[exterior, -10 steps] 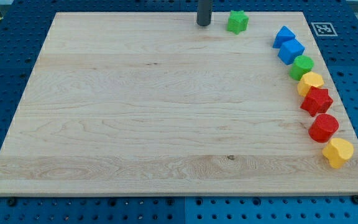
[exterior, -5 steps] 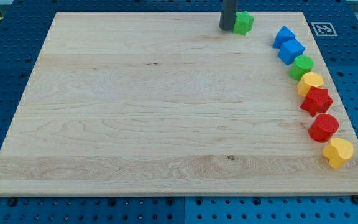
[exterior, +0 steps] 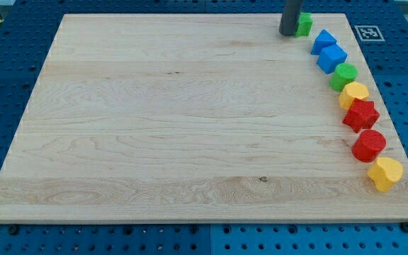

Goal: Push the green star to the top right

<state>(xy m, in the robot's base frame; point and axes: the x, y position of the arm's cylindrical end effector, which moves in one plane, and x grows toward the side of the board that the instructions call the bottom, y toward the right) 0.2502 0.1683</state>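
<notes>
The green star (exterior: 304,25) lies near the top edge of the wooden board (exterior: 190,142), toward the view's right, partly hidden behind the dark rod. My tip (exterior: 288,33) touches the star's left side. Just right of and below the star sits a blue block (exterior: 323,40).
A curved row of blocks runs down the board's right edge: the blue block, a blue cube (exterior: 331,58), a green cylinder (exterior: 345,76), a yellow block (exterior: 354,93), a red star (exterior: 360,115), a red cylinder (exterior: 368,145) and a yellow block (exterior: 384,173). A marker tag (exterior: 368,32) lies off the board's top right corner.
My tip moved right along the top edge, met the green star and pushed it rightward, closer to the blue block. The other blocks have not moved.
</notes>
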